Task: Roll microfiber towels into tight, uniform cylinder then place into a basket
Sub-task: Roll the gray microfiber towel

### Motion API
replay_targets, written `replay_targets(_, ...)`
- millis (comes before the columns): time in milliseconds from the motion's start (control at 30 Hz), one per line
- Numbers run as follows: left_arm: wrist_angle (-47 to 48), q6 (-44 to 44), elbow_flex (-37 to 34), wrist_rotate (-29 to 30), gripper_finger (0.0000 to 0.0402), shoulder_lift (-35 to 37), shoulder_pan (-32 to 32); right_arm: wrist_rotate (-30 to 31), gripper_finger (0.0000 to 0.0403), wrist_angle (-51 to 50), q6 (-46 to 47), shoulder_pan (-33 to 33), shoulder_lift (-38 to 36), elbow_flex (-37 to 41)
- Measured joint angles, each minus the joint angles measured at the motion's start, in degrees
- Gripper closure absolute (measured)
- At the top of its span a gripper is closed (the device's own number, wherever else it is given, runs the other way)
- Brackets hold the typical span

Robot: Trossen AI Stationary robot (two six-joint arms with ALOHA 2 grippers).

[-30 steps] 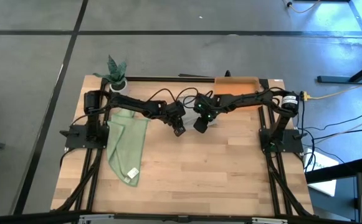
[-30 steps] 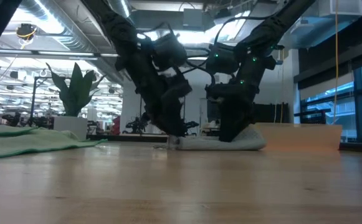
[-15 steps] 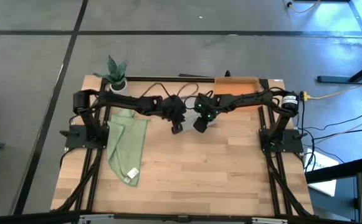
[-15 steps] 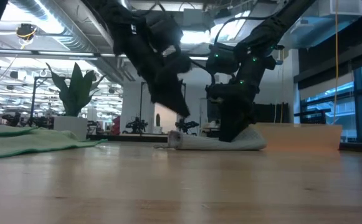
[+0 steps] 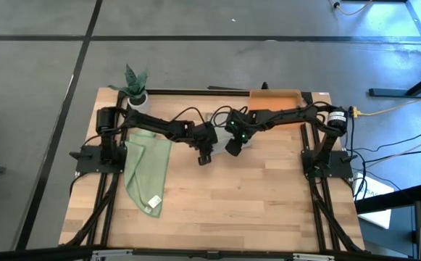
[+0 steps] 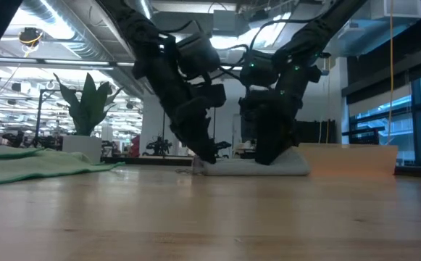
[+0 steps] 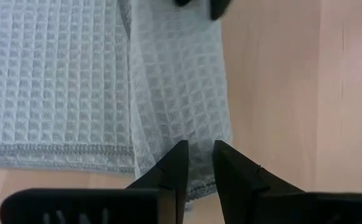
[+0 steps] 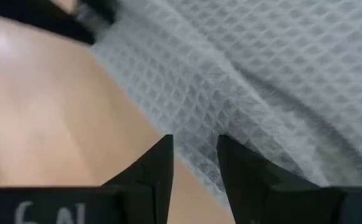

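Observation:
The light grey towel (image 6: 257,166) lies as a low, partly rolled bundle on the table's far middle, under both arms. It fills the left wrist view (image 7: 75,74) and the right wrist view (image 8: 280,74). My left gripper (image 5: 204,157) is down at the bundle's left end, its fingers nearly closed on cloth. My right gripper (image 5: 233,148) is down on the bundle's middle, its fingers part open over cloth. The light green towel (image 5: 147,170) lies flat at the table's left. The orange basket (image 5: 275,94) stands at the far edge. My left gripper (image 7: 199,155) pinches a raised fold of the grey towel (image 7: 193,127) between its two fingers, close to the hemmed edge. The fingers point down from above. The towel lies on the table. My right gripper's two fingers are parted at a ridge of the grey towel (image 8: 199,127), near the cloth's edge by the bare wood. The fingers come from above, slanting down. The towel rests on the table.
A small white pot with a green plant (image 5: 135,92) stands at the far left corner, also in the low view (image 6: 82,143). The basket shows at the right in the low view (image 6: 348,160). Bare wood lies toward the near edge (image 5: 239,203).
My left gripper has lifted off the grey towel's left end and come back down onto it. My right gripper has stayed on the towel, and the bundle has kept its place.

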State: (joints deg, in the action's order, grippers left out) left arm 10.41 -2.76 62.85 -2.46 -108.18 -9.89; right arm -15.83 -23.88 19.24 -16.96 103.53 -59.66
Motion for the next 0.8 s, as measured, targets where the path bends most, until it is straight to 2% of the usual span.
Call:
replay_targets(200, 1.8, 0.9, 0.0, 0.1, 0.0335, 0.0, 0.0, -0.7, 0.0276, 0.1, -0.1, 2.3, 0.0, 0.0)
replay_targets(333, 1.8, 2.5, 0.0, 1.1, 0.0335, 0.0, -0.1, 2.0, 0.0276, -0.3, -0.1, 2.7, 0.0, -0.5)
replay_targets(467, 1.9, 3.4, 0.0, 1.5, 0.0335, 0.0, -0.3, 2.1, 0.0276, -1.9, -1.1, 2.6, 0.0, -2.7)
replay_targets(667, 2.0, 3.5, 0.0, 1.6, 0.0335, 0.0, -0.7, 2.7, 0.0276, -5.1, -10.9, 4.2, -0.1, -5.8)
replay_targets(800, 2.2, 3.5, 0.0, 1.6, 0.0335, 0.0, -0.7, 3.9, 0.0276, -5.8, -25.5, 6.1, -0.3, -5.3)
